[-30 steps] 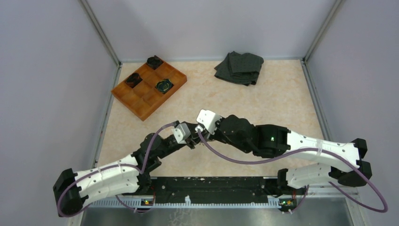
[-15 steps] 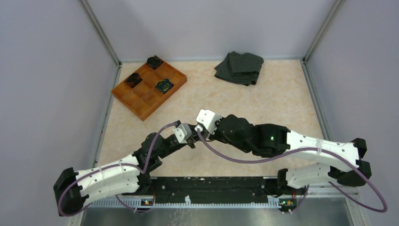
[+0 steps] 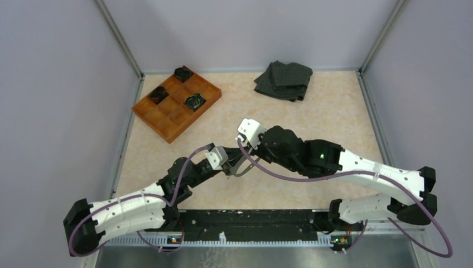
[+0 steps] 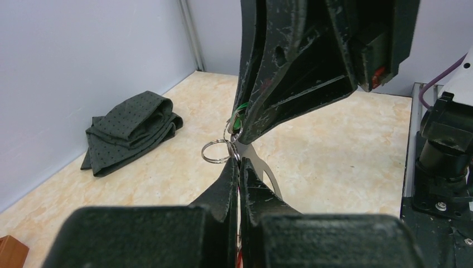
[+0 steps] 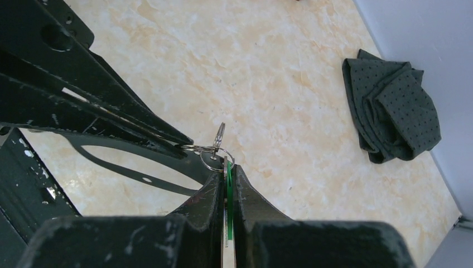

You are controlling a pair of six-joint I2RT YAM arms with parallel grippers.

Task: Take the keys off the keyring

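Cream marbled stone-look surfacing covers the bench (image 3: 329, 117), and over its near middle the two arms meet tip to tip: the right arm (image 3: 357, 164) reaches in from the right, the left arm (image 3: 134, 204) from the left. Well apart from them, at the far left, sits an orange tray (image 3: 167, 120) holding black round pieces (image 3: 196, 101), and a dark dotted cloth (image 3: 284, 80) lies folded at the far edge. Neither looks to be part of this step. Both arms are lifted off the bench, probably so the bunch hangs free and each side can pull against the other. The left jaws are pressed together on the silver wire of the keyring, which runs out from between them towards the right arm. The right jaws are likewise closed narrow, pinching a thin green strip (image 5: 228, 195); whether that is a key's cover or a tag I cannot tell. The keyring (image 4: 215, 152) hangs in the air in the small gap between the two sets of tips, just beyond the left jaws and just below the right ones, touching what the right ones hold. It is a thin wire loop, and a second small loop (image 5: 219, 135) stands edge-on beside it. With one piece gripped on each side, working the key round the coil seems the step in hand.
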